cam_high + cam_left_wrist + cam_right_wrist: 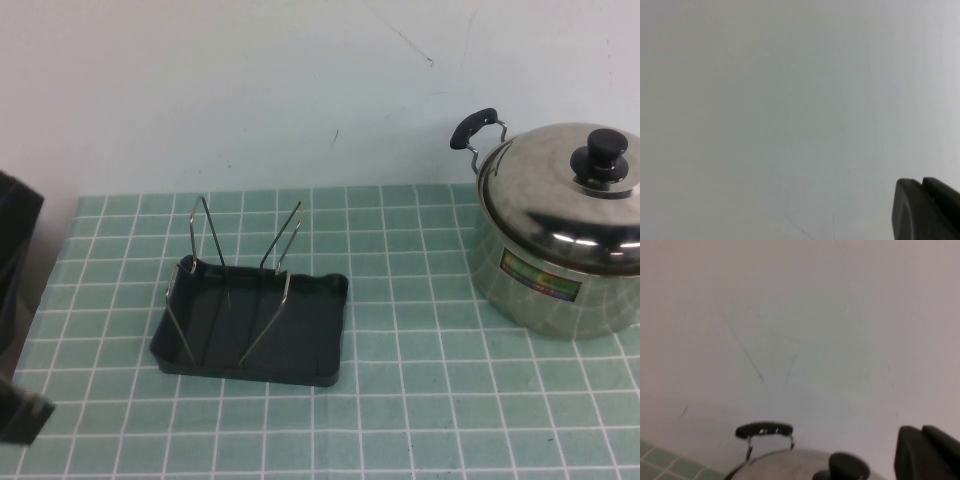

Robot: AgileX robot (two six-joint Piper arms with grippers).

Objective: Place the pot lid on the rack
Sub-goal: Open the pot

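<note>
High view | lid (560, 180) seated on pot (550, 285), desk (420, 400) right; rack (255, 320) left-centre, bare | left gripper (927, 210), right gripper (927, 452): both raised facing wall, empty | step: approach pending | next: right gripper to knob (602, 155).

Dark grey rectangular plastic rack (255, 325) with upright wire holders sits left of centre in the high view, on the green-tiled tabletop (420, 400). Far right, well apart from it, stands the shiny steel pot (555, 275), and the round domed steel pot lid (555, 190) with its black knob sits on top. White wall (250, 90) fills the upper frame. Left gripper (927, 212) shows at the left wrist view's lower right corner, facing bare wall; right gripper (927, 452) sits in the right wrist view's lower right corner, still short of the knob.
</note>
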